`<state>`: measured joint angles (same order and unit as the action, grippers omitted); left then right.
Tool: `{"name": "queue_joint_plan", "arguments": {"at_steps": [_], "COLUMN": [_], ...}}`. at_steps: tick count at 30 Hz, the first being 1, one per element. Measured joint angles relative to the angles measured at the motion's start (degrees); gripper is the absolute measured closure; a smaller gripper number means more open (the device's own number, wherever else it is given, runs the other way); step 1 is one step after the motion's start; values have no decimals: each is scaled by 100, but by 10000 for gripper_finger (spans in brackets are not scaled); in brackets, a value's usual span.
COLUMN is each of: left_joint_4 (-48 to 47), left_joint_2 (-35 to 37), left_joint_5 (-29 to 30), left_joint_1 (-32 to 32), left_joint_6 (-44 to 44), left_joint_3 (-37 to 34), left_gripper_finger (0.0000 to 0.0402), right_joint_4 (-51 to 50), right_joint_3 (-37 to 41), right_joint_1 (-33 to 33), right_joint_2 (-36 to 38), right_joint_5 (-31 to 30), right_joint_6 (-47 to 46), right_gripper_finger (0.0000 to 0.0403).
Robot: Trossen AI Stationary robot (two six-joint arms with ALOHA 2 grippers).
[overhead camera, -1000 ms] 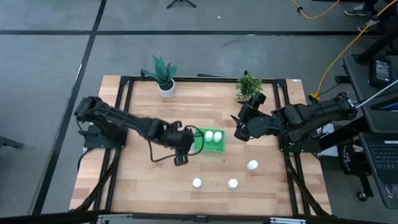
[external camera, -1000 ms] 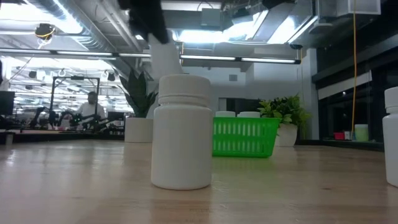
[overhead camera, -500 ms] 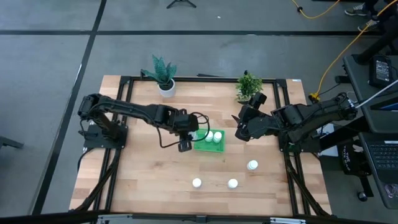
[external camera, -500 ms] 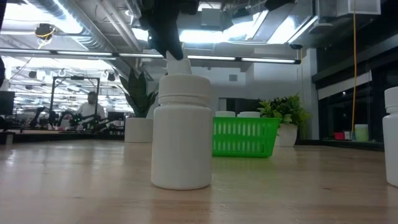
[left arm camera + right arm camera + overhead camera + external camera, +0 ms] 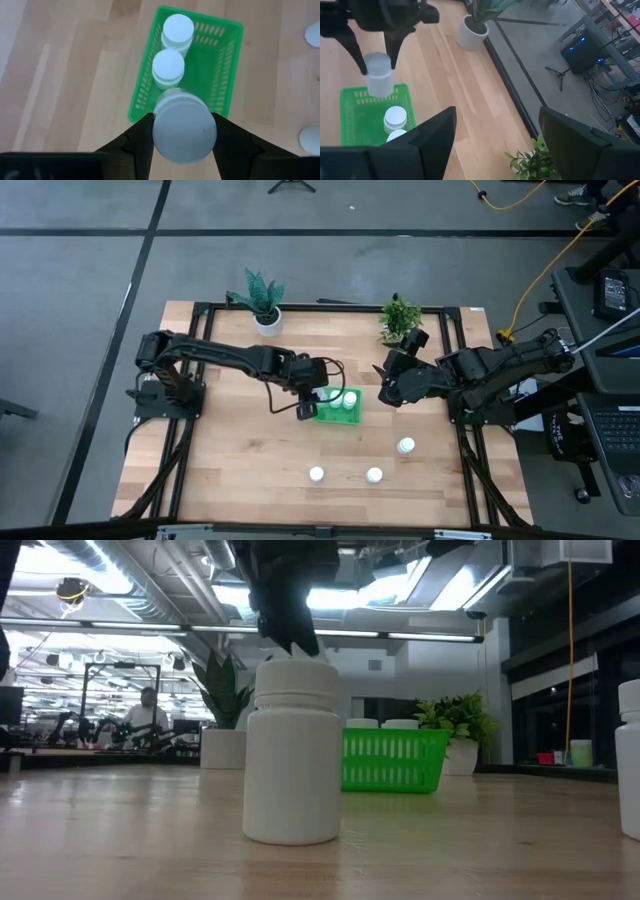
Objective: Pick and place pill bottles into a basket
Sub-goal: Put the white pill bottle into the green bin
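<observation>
My left gripper (image 5: 309, 404) is shut on a white pill bottle (image 5: 184, 125), held above the left end of the green basket (image 5: 334, 416). The right wrist view shows this bottle (image 5: 379, 76) over the basket (image 5: 360, 117). Two bottles (image 5: 178, 27) (image 5: 168, 65) stand in the basket. Three more bottles stand on the table near the front edge (image 5: 316, 474) (image 5: 374, 474) (image 5: 405, 445). My right gripper (image 5: 384, 387) is open and empty, right of the basket. My left gripper pinches the bottle's upper part at the cap (image 5: 378, 64) between its two fingers (image 5: 142, 135), one on each side. The fingers come from above, pointing down. The bottle hangs upright below them, lifted clear above the basket.
Two potted plants (image 5: 262, 300) (image 5: 399, 318) stand at the table's far edge. In the low view one loose bottle (image 5: 292, 750) stands close in front, with the basket (image 5: 393, 758) behind it. Bare wood lies left of the basket.
My left gripper has carried the bottle toward the table's far edge and a little toward the right edge, from beside the basket's left end to above it. The bottle stays upright and clear of the table.
</observation>
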<state>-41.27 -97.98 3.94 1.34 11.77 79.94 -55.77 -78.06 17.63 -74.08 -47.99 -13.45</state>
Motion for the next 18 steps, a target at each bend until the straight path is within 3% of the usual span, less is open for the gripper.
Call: {"name": "queue_joint_plan", "arguments": {"at_steps": [18], "left_joint_4": [275], "left_joint_2": [-533], "left_joint_5": [-223], "left_joint_1": [-83], "left_joint_6": [-212], "left_joint_3": [-2], "left_gripper_finger": [243], "right_joint_4": [-28], "right_joint_3": [0], "right_joint_1": [0], "right_joint_2": [0], "right_joint_5": [-2], "right_joint_6": [2], "right_gripper_finger": [119]}}
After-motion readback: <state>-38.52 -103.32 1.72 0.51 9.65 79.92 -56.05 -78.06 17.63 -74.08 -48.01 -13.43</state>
